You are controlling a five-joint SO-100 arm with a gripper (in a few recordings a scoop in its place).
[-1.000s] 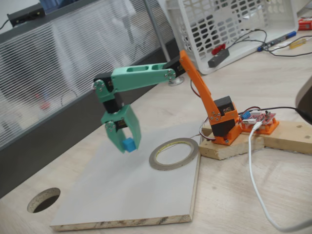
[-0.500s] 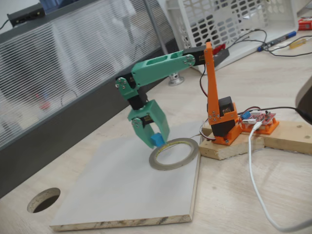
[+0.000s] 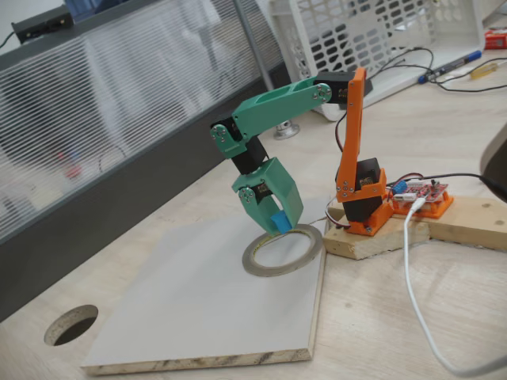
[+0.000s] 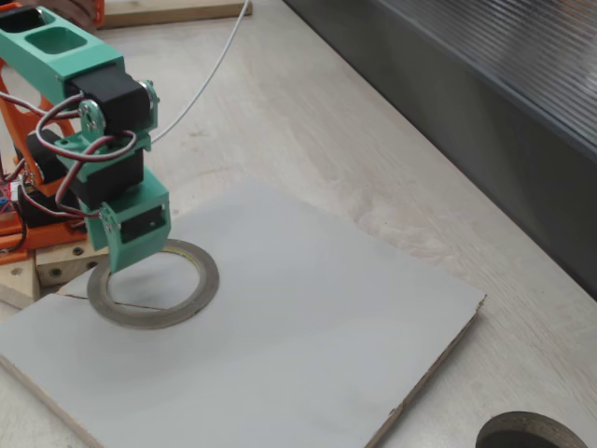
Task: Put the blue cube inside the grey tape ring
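Green two-finger gripper [image 3: 279, 223] hangs from the green forearm, jaws pointing down, closed narrow on the tiny sky-blue solid cube [image 3: 279, 222]. Cube sits at the fingertips, clear of the board.

Directly below and slightly to the picture's right of the jaws in a fixed view: the flat grey tape ring with pale yellowish inner rim [image 3: 283, 249], lying on the pale grey board [image 3: 198, 309]. Gripper tips stand over the ring's far-left rim (whether inside the hollow or over the band itself, cannot tell from this angle).

In a fixed view from the opposite side, the gripper [image 4: 123, 265] shows its back; the green body hides the cube entirely, but a fingertip shows. The grey tape ring [image 4: 154, 283] appears partly behind and under the gripper, its hollow mostly open toward the picture's right.

Behind the gripper, the orange upper arm and base [image 3: 358, 198] sit on a wooden block [image 3: 444, 222]. Ahead of the gripper, well apart at the tabletop's near corner, a dark round hole [image 3: 71, 324] cuts through the table; the other side view catches it too [image 4: 534, 433].
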